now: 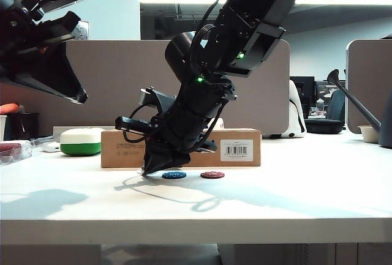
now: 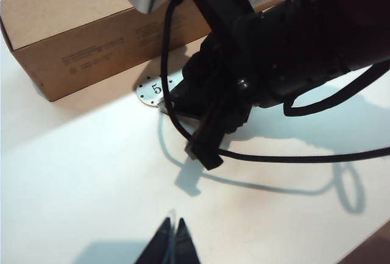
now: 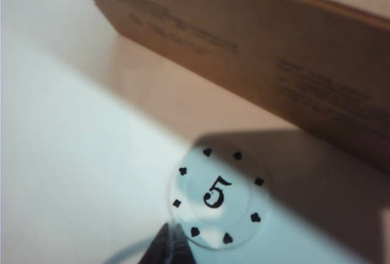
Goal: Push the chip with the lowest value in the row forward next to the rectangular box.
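The chip [image 3: 216, 194] is white with a black 5 and lies on the table a short way from the rectangular box [image 3: 274, 63], partly inside its shadow. My right gripper [image 3: 173, 247] is shut, and its tips touch the chip's near edge. In the exterior view this right gripper [image 1: 150, 171] has reached across to the left of centre and hides the chip. From the row, the blue chip [image 1: 174, 174] and the red chip [image 1: 212, 174] still lie in front of the box [image 1: 119, 149]. My left gripper [image 1: 79, 98] hangs high at the left, shut [image 2: 173, 235] and empty, looking down on the chip [image 2: 151, 91].
A white-and-green case [image 1: 81, 141] sits left of the box. A clear plastic container [image 1: 13, 152] is at the far left edge. A grey watering can [image 1: 367, 109] and a small bowl [image 1: 370, 133] stand at the far right. The right arm's cable [image 2: 292, 157] loops low over the table.
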